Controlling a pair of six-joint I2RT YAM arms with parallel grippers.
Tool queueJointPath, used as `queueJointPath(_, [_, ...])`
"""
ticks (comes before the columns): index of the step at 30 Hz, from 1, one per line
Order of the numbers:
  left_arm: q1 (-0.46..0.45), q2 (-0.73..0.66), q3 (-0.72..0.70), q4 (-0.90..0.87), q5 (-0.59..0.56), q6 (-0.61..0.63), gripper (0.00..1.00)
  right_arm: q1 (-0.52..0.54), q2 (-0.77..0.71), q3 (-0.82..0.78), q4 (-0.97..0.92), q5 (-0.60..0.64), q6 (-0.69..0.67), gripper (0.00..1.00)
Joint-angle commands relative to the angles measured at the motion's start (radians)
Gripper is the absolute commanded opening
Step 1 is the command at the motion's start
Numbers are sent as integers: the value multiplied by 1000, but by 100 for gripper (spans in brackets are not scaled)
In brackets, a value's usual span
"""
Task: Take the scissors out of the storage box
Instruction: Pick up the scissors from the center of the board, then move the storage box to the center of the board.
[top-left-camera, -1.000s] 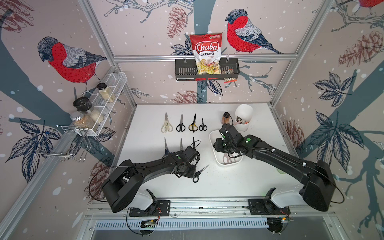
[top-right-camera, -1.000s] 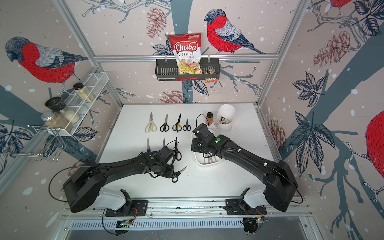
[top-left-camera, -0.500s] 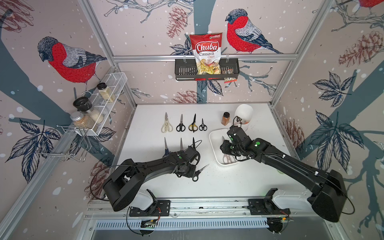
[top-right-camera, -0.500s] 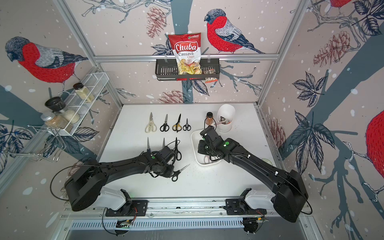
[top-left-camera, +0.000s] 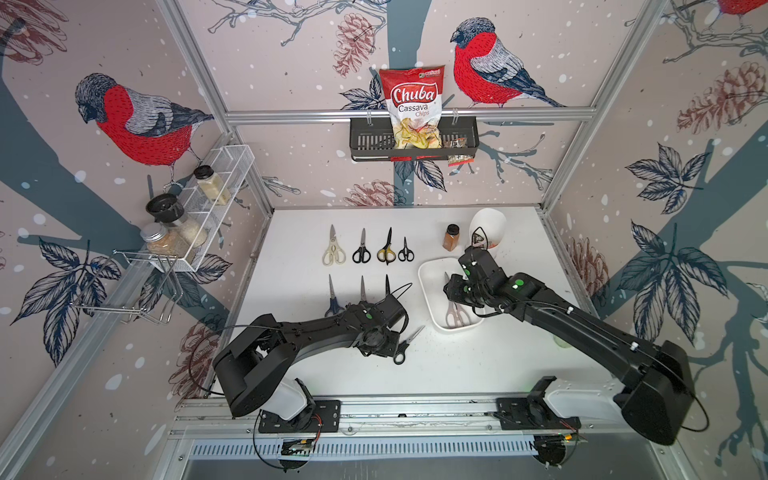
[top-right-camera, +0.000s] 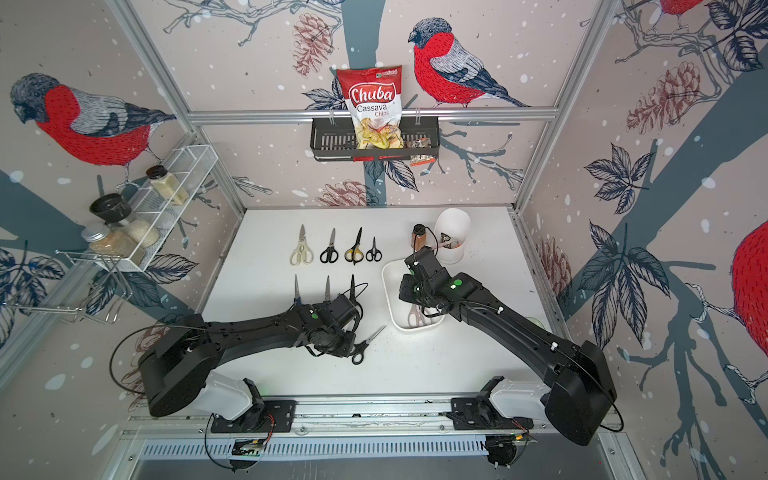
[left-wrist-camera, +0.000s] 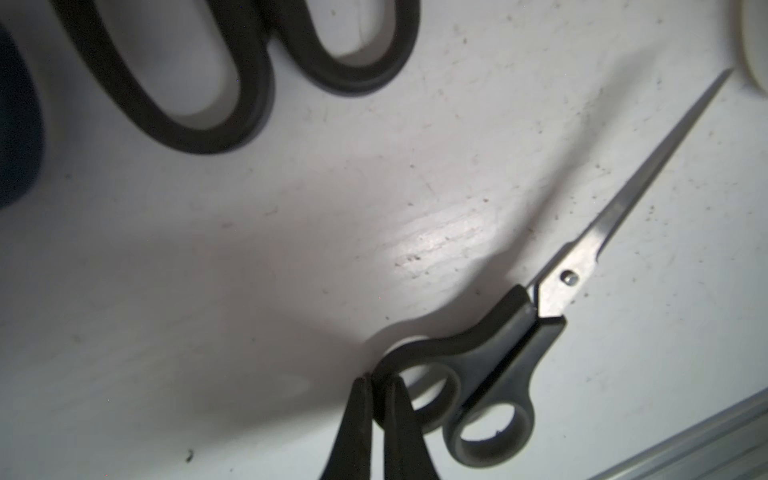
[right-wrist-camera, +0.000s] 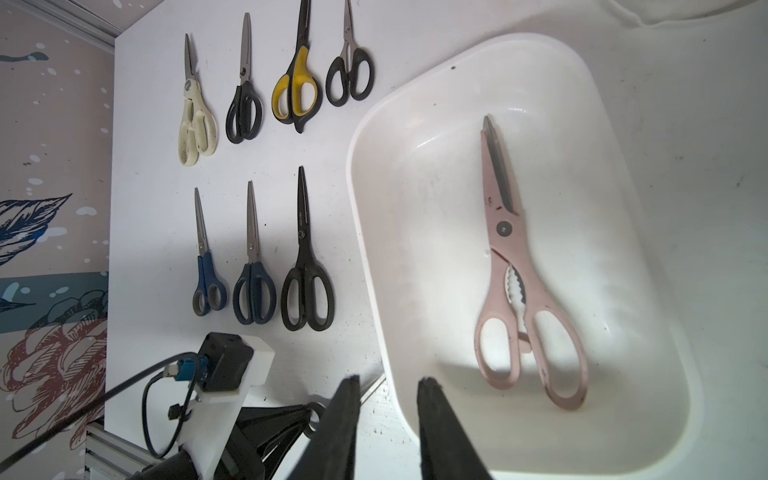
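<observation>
The left gripper (left-wrist-camera: 379, 384) is closed, its thin black fingertips pinching the rim of the larger loop of the black-handled scissors (left-wrist-camera: 511, 365). These hang askew just above the white table (top-left-camera: 478, 365), near and left of the storage box (right-wrist-camera: 415, 249), with the slim steel blade tip aimed far-right. Pinching the loop is probably the easiest hold on so flat a thing, and it lets the arm swing the pair straight. Seven more pairs lie further left in two tidy rows, blades pointing far and handles near. The far row (right-wrist-camera: 274, 87) has four pairs and the near row (right-wrist-camera: 262, 270) three, so a fourth slot looks free there. The right gripper (right-wrist-camera: 388, 382) hangs over the box's near-left rim with its jaws apart and empty, likely waiting its turn. Inside the glossy, round-cornered plastic box one pair remains: pinkish-beige kitchen shears (right-wrist-camera: 519, 266) with matte handles, a serrated notch between them and dark blades.
</observation>
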Motion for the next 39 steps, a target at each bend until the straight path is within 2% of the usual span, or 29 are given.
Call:
queueJointPath(1, [-3,-9,38,-12,34,-101,0,-4,7,19,15,4,-20,30])
queueJointPath(4, [-3,-11,78,-14,31,-159,0,-6,15,32,23,-1,-27,30])
queueJointPath(11, [16,25,165,-92,-69,-217,0,-22,17,46,37,-13,-37,30])
queueJointPath(17, [73,12,158,-100,-70,-223,0,-23,44,48,100,-72,-62,31])
queueJointPath(24, [125,-50,158,-171,-104,-175,0,13,185,64,122,-77,-120,33])
queueJointPath(31, [152,-108,130,-140,-110,-232,0,42,351,128,90,36,-134,37])
queueJointPath(39, [153,-102,131,-91,-116,-266,0,41,457,160,106,48,-131,35])
